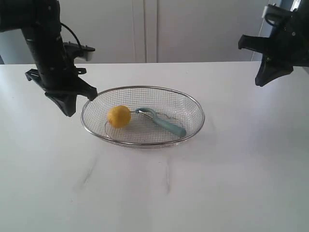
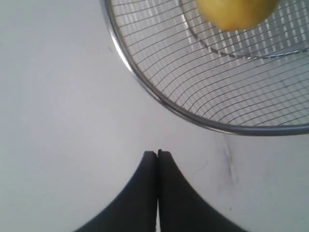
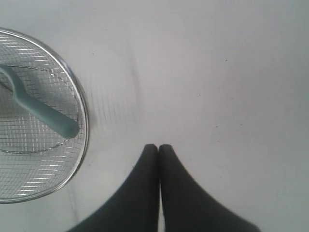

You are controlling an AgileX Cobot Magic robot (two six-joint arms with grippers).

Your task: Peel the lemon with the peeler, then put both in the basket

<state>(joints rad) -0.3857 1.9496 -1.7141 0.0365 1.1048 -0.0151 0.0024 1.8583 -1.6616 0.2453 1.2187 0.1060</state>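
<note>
The yellow lemon (image 1: 119, 116) lies in the left half of the silver wire-mesh basket (image 1: 192, 101), and the teal-handled peeler (image 1: 164, 123) lies beside it in the right half. In the left wrist view the lemon (image 2: 236, 12) shows past the basket's rim (image 2: 145, 84). The right wrist view holds the peeler's handle (image 3: 46, 113) inside the basket (image 3: 79, 92). My left gripper (image 1: 67, 108) hangs shut and empty just left of the basket, seen also as the left gripper (image 2: 157, 153) over bare table. My right gripper (image 1: 260, 79) is raised at the far right, shut and empty, the same right gripper (image 3: 158, 147) over the table.
The white table (image 1: 154, 193) carries faint grey scuff marks (image 1: 87, 174) in front of the basket. A pale wall with a vertical seam (image 1: 146, 29) stands behind the table's far edge.
</note>
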